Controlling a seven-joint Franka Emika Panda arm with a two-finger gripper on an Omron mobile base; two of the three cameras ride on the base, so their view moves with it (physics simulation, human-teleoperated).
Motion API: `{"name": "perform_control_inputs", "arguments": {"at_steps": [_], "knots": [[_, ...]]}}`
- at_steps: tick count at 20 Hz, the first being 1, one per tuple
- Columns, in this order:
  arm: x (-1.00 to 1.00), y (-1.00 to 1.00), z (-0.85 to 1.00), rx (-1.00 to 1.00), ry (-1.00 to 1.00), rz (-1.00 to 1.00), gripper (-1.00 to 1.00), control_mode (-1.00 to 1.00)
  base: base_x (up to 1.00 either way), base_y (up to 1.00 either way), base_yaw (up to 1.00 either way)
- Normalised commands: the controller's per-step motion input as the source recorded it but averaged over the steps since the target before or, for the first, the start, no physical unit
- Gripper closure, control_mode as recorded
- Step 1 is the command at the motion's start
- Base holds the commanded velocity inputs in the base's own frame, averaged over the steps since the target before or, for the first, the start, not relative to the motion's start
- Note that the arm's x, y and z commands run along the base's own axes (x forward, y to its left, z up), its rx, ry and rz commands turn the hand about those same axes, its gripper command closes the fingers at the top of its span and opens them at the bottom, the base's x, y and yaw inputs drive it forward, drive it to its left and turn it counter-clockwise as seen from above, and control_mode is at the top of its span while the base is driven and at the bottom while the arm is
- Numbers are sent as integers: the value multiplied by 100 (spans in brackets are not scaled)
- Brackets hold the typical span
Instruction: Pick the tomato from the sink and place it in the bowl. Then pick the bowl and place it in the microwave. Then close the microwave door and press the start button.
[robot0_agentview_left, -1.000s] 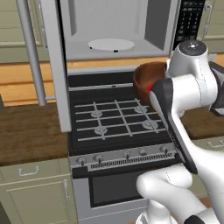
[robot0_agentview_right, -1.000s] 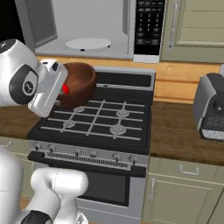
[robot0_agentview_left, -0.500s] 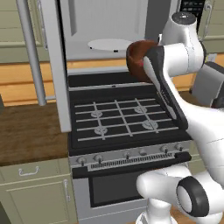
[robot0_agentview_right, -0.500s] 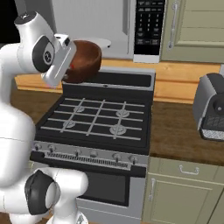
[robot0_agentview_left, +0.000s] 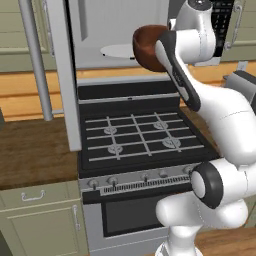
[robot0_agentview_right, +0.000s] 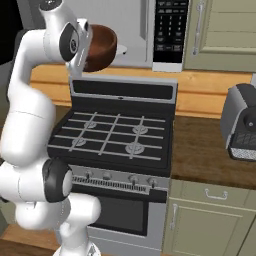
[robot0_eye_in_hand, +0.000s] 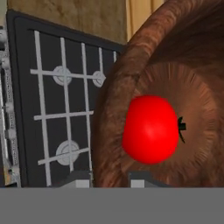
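Observation:
My gripper (robot0_eye_in_hand: 109, 177) is shut on the rim of the dark reddish-brown bowl (robot0_eye_in_hand: 116, 92), one finger inside the wall and one outside. The red tomato (robot0_eye_in_hand: 151, 130) lies in the bowl's bottom. The bowl (robot0_agentview_left: 147, 46) (robot0_agentview_right: 101, 46) hangs high above the back of the stove, level with the mouth of the microwave (robot0_agentview_left: 125, 22) (robot0_agentview_right: 135, 22). Just behind it lies the white turntable plate (robot0_agentview_left: 116, 51). The microwave door (robot0_agentview_left: 62, 75) stands swung open to the left, edge-on, with its bar handle (robot0_agentview_left: 37, 65). The black keypad panel (robot0_agentview_right: 169, 30) is right of the opening.
A black gas stove (robot0_agentview_left: 135, 135) (robot0_agentview_right: 115, 135) with several burners lies under the bowl. A grey appliance (robot0_agentview_right: 242, 125) stands on the wooden counter at the right. More counter (robot0_agentview_left: 35, 155) runs left of the stove under the open door.
The arm has lifted the bowl from just above the stove's back edge up to the microwave opening. The grip on the rim has not changed.

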Motion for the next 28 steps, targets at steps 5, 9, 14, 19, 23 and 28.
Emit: {"name": "perform_control_inputs", "arguments": {"at_steps": [5,9,14,19,23,28], "knots": [[100,10,-28,-9,-1,21,100,-100,0,0,0],[100,1,26,-5,-15,16,100,-100,0,0,0],[100,27,12,-13,-17,10,100,-100,0,0,0],[99,26,0,-21,-12,5,100,-100,0,0,0],[98,16,0,-23,-4,0,100,-100,0,0,0],[86,1,21,-19,-3,0,100,-100,0,0,0]]}}
